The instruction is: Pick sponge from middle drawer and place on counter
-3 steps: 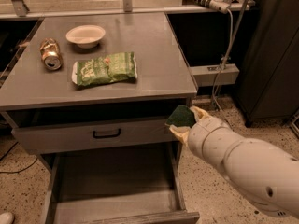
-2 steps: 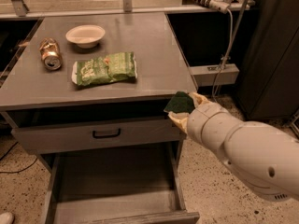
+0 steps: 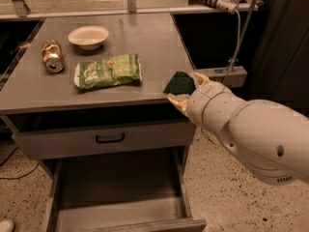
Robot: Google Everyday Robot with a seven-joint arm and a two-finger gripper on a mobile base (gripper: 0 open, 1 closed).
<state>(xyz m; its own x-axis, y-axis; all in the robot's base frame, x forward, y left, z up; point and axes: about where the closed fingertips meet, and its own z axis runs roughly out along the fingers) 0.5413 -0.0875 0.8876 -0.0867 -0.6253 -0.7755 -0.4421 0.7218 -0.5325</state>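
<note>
The dark green sponge [image 3: 179, 83] is held in my gripper [image 3: 185, 88] at the front right corner of the counter [image 3: 140, 37], just above its edge. The pale fingers [image 3: 177, 100] sit on either side of the sponge and are shut on it. My thick white arm [image 3: 246, 129] reaches in from the lower right. The middle drawer [image 3: 120, 192] stands pulled out below, its grey floor bare. The sponge's yellow underside is hidden.
A light green snack bag [image 3: 109, 71] lies mid-counter. A white bowl [image 3: 88, 36] and a tipped can [image 3: 51, 56] sit at the back left. The shut top drawer front with a black handle [image 3: 110, 139] is under the counter. A cable and power strip [image 3: 227, 42] hang at the right.
My gripper has risen with the sponge from beside the cabinet's right side up to the counter's front right corner.
</note>
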